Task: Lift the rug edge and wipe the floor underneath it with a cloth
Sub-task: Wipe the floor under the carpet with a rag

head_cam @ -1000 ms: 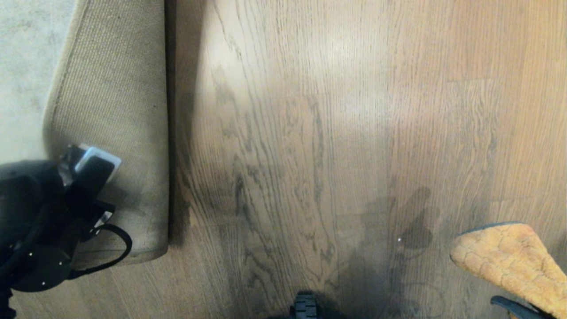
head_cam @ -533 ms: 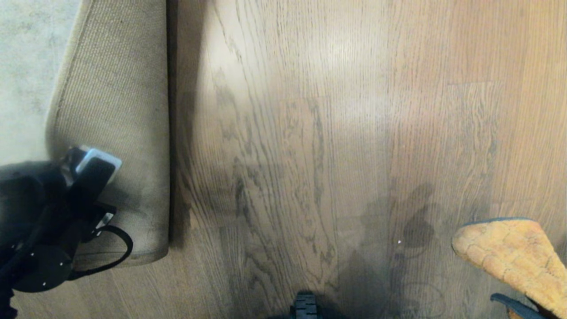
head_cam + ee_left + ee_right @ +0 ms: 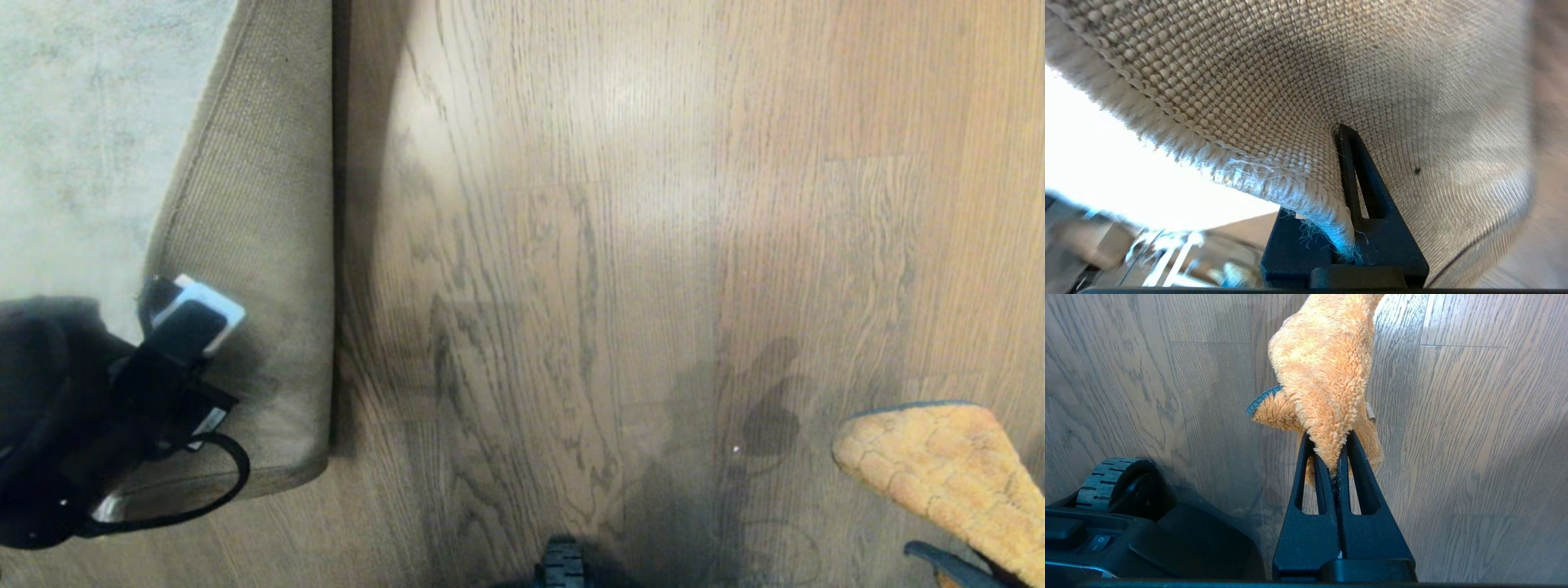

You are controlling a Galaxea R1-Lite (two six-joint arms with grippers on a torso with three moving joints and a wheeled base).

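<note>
The pale grey rug [image 3: 82, 122] lies at the left, its rug edge [image 3: 261, 245] folded back so the tan woven backing faces up. My left gripper [image 3: 192, 314] is shut on that edge near the rug's corner. In the left wrist view the frayed rug edge [image 3: 1274, 183] sits pinched in the left gripper [image 3: 1337, 141], with one finger [image 3: 1355, 171] against the backing and the other hidden behind the rug. Bare brown floor [image 3: 612, 245] lies beside the fold. The orange cloth [image 3: 939, 474] hangs at the lower right. My right gripper [image 3: 1331, 445] is shut on the cloth [image 3: 1327, 367], above the floor [image 3: 1474, 437].
My own base and a ribbed wheel [image 3: 563, 567] show at the bottom middle; in the right wrist view the wheel [image 3: 1106, 486] and dark base housing [image 3: 1167, 547] sit beside the held cloth. A dark shadow runs along the fold of the rug.
My left gripper has shifted right with the rug edge, so the folded flap lies further over and more grey pile shows at the top left. The cloth has barely moved.
</note>
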